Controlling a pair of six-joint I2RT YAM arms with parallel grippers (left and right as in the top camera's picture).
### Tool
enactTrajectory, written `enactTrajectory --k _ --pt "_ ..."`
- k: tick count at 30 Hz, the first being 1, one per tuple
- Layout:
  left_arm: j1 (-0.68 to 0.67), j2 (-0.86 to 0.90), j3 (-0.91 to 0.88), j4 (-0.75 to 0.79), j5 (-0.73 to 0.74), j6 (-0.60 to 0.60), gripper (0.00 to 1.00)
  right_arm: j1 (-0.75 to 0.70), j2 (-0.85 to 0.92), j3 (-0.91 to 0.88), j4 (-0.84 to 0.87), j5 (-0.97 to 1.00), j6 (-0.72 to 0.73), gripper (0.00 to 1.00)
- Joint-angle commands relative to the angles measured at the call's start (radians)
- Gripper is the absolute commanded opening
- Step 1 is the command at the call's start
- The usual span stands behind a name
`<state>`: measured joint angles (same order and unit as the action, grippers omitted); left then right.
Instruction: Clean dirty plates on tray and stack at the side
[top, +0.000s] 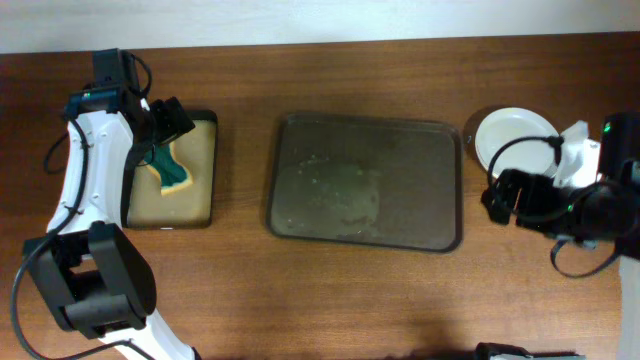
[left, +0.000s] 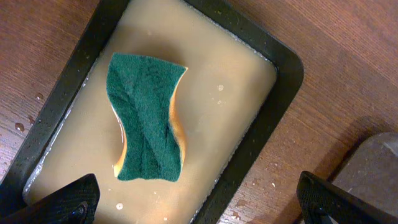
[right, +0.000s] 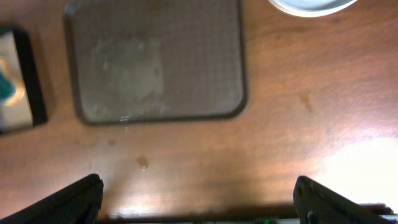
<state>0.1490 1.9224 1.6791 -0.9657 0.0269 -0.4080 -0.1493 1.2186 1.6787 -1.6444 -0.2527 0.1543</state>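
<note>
Green-and-yellow scouring sponge (left: 146, 118) lies flat in the small black tray with a beige inside (left: 59, 93), at the left of the overhead view. Your left gripper (left: 199, 208) hangs over it with its fingers spread wide and nothing between them. If you come down too fast here, you could slop the beige liquid over the rim; droplets already dot the wooden table (top: 330, 300) beside it.

At centre frame, the large dark brown rectangular tray (top: 420, 190) holds no plates, only a pale wet smear. By my reading the cleaning is done or nearly so.

At the upper right of the overhead view, the round white plates (top: 515, 135) sit in a stack on the table just beside that tray's right end. How many are in the stack cannot be told from above. Your right gripper (right: 199, 205) is also spread and empty, near the stack, and a black cable loops across the top plate. A careless swing or a snagged cable could shove the stack or tip it.
</note>
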Motion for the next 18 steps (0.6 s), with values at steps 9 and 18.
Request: enactTrajectory --k 9,18 --pt "0.000 -0.014 0.010 -0.001 0.004 0.005 0.99 0.039 -0.006 0.000 -0.054 0.028 -0.009 0.98" --pt "0.000 -0.014 0.010 -0.001 0.004 0.005 0.99 0.039 -0.591 -0.521 0.489 -0.029 -0.035 0.98"
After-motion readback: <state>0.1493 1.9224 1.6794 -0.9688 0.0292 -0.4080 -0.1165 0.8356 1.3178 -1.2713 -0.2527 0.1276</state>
